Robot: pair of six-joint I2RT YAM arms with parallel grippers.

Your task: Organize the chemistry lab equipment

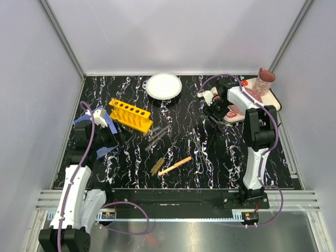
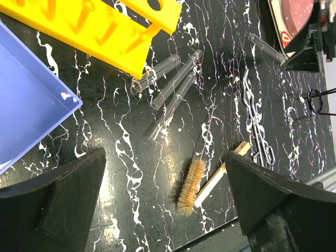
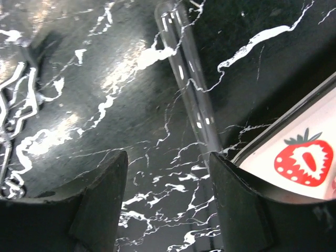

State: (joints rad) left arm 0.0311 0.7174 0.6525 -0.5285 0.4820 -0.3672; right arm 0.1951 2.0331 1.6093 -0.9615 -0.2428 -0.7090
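Note:
The yellow rack (image 1: 131, 115) lies at the left, and three clear tubes (image 1: 157, 135) lie loose just right of it. A brown brush (image 1: 157, 167) and a pale wooden stick (image 1: 175, 166) rest nearer the front. My left gripper (image 1: 116, 137) hovers open by the rack. Its wrist view shows the rack (image 2: 105, 26), the tubes (image 2: 173, 86), the brush (image 2: 191, 184), the stick (image 2: 220, 176) and thin metal rods (image 2: 254, 126). My right gripper (image 3: 168, 199) is low over the table beside the tray, jaws apart. A single clear tube (image 3: 189, 79) runs along its right finger (image 3: 236, 205).
A round white plate (image 1: 164, 85) sits at the back centre. The strawberry-printed tray (image 1: 262, 97) with a pink cup (image 1: 265, 79) stands at the back right, its rim (image 3: 278, 131) just right of my right gripper. A flat blue piece (image 2: 26, 105) lies left of the rack.

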